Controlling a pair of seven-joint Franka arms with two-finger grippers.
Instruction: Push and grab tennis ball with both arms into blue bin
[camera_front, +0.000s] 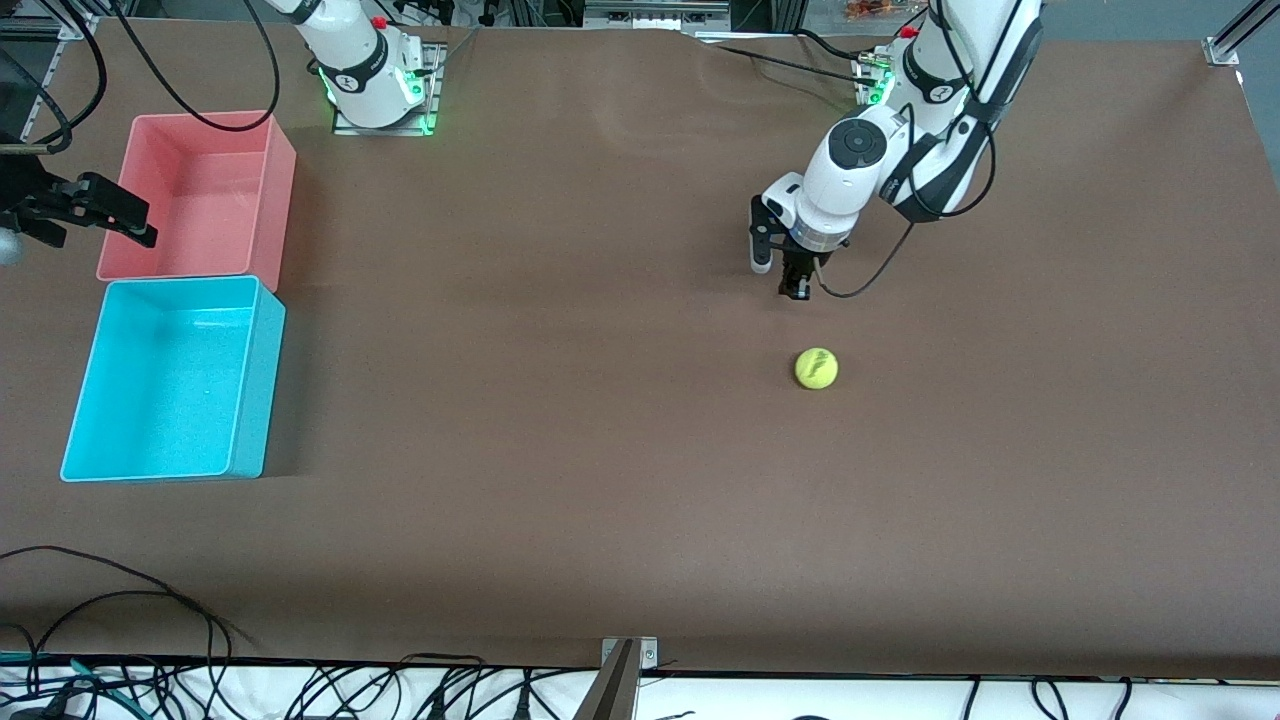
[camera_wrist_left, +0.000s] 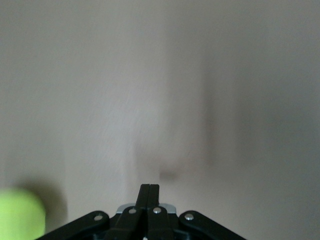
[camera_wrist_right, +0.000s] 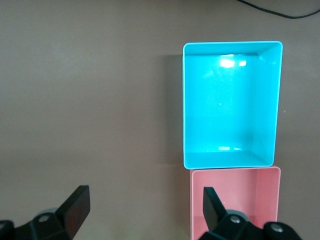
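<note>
On the brown table toward the left arm's end lies the small fuzzy yellow-green tennis ball (camera_front: 816, 368), free of both arms. Just above it in the front view, the left gripper (camera_front: 796, 289) hangs low over the table with its 2 fingers pressed together on nothing. At the right arm's end, the right gripper (camera_wrist_right: 145, 207) is spread wide and empty over the salmon-pink plastic bin (camera_front: 200, 195), which touches the light cyan-blue rectangular plastic bin (camera_front: 170, 385).

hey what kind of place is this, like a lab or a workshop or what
Most likely a robotics lab: two arms bolted to a brown table, cables along its edge, plus a tennis ball, blue bin and pink bin as test props.
</note>
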